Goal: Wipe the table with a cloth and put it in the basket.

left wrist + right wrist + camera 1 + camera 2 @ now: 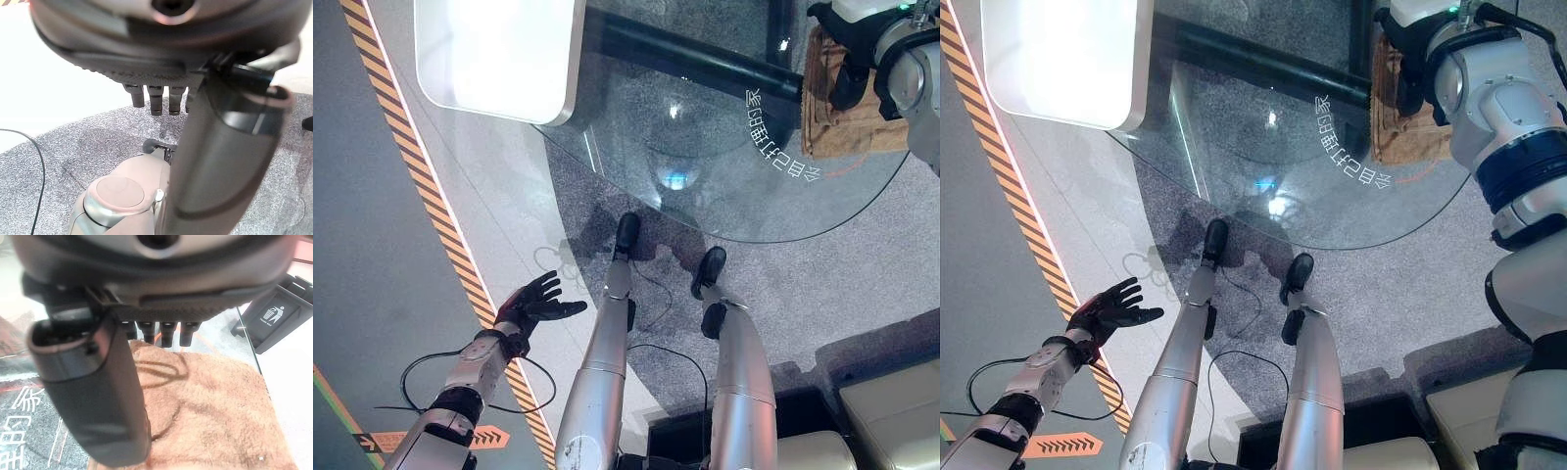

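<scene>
Brown cloth (205, 406) folded in layers on the glass bench (724, 196), at its far right edge, long axis running away from the robot. Right hand (161, 333) directly above it, fingers straight and pointing down at the pile, thumb alongside, not gripping. Left hand (533, 304) well apart, low over the floor, fingers spread, holding nothing. Clearly the right hand's job. Dark bin (276, 316) past the bench edge seen from the right wrist, unseen from the head; no basket visible.
</scene>
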